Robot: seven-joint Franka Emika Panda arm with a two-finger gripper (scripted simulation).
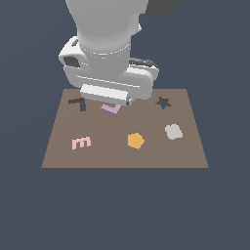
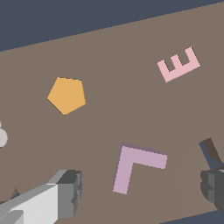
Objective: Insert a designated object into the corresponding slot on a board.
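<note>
Gripper [image 2: 138, 192] fingers are sitting closest to the wrist camera: one light grey finger [image 2: 48, 199] with a dark ribbed pad, one dark finger [image 2: 214, 190] at the far edge. Jaws are standing wide open, holding nothing. Lilac L [image 2: 135, 166] is lying flat on the board [image 2: 109, 57] between the fingers, touching neither; matte, two thin arms at a right angle, darker purple along its upper edge. Board is showing as flat, uniform brown. L-slot [image 1: 78, 103] is sitting just beside the lilac L toward the exterior view's left, dark, same two-arm shape. Arm body is hiding part of the L in the exterior view. Pink E [image 2: 178, 64] and orange pentagon [image 2: 66, 95] are lying well apart from it.
</note>
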